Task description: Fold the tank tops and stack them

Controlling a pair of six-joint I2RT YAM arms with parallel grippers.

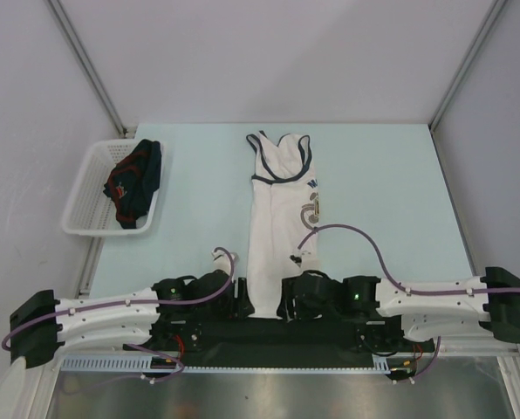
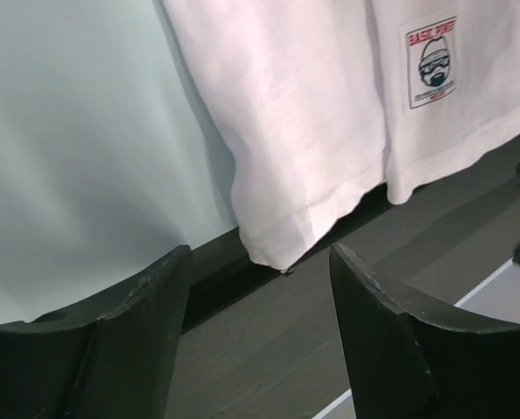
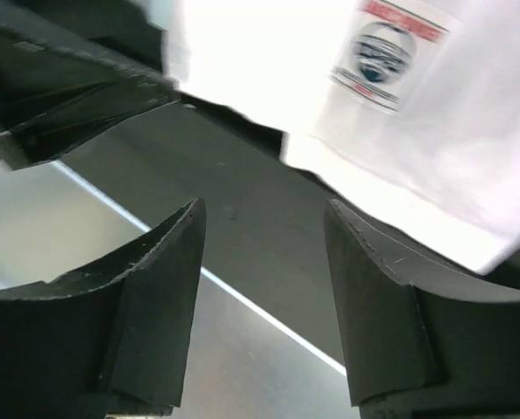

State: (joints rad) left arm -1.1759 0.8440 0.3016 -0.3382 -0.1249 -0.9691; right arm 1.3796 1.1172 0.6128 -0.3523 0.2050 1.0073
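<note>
status, my read: roughly a third in. the white tank top (image 1: 277,227) lies on the table (image 1: 391,192) as a long narrow strip and looks folded lengthwise. its straps are at the far end and its hem is at the near end, draped over the dark base rail (image 2: 330,288). crosswise folds are not done yet. the navy tank top (image 1: 133,182) is bunched in the white basket (image 1: 81,205), well ahead and left of the left pincer (image 2: 260,262), and looks unfolded. no stack yet.

left pincer: fingers well apart, nothing between them. a hem corner of the white top sits just ahead of the gap, not touching.

right pincer (image 3: 262,218): also parted and empty. the hem lies ahead and off to its right.

cloth: white, thin, soft.
- dark trim on neck and armholes
- yellow-blue chest print showing at the strip's right edge
- stitched hem with a small square printed label (image 2: 432,63) just above it
- layers don't line up at the hem; one panel hangs lower than the other, so the fold is a bit skewed
- mild wrinkles, otherwise flat
</note>
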